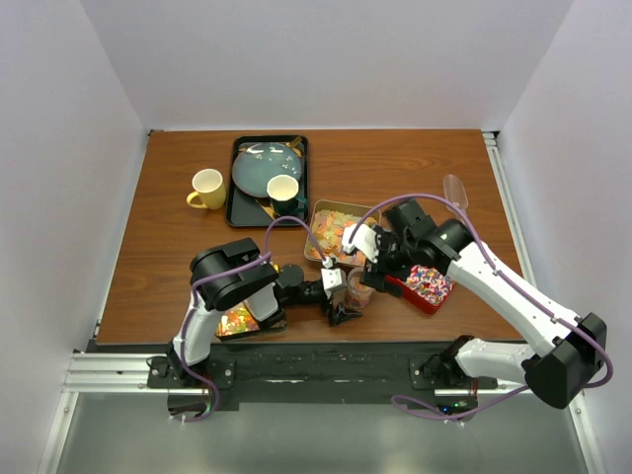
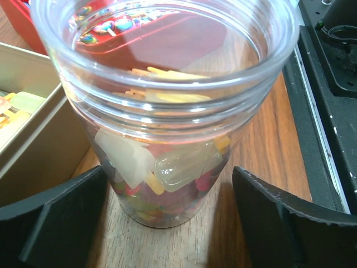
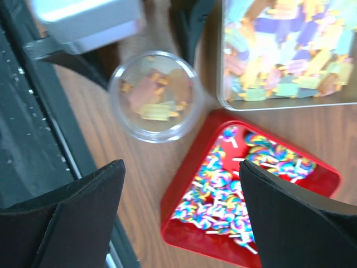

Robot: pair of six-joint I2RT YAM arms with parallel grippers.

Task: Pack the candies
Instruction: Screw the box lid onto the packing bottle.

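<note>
Lab test booth (plain white walls (image 1: pixel 326 59)) around a table (image 1: pixel 168 257).

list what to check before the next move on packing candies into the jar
1. jar upright, mouth uncovered: ok
2. room left in jar: ok, candies fill only its lower part
3. left gripper steadying jar: cannot tell, its fingers flank the base closely, contact unclear
4. right gripper open and empty: ok
5. striped candies in red tray beside jar: ok, plenty there
</note>
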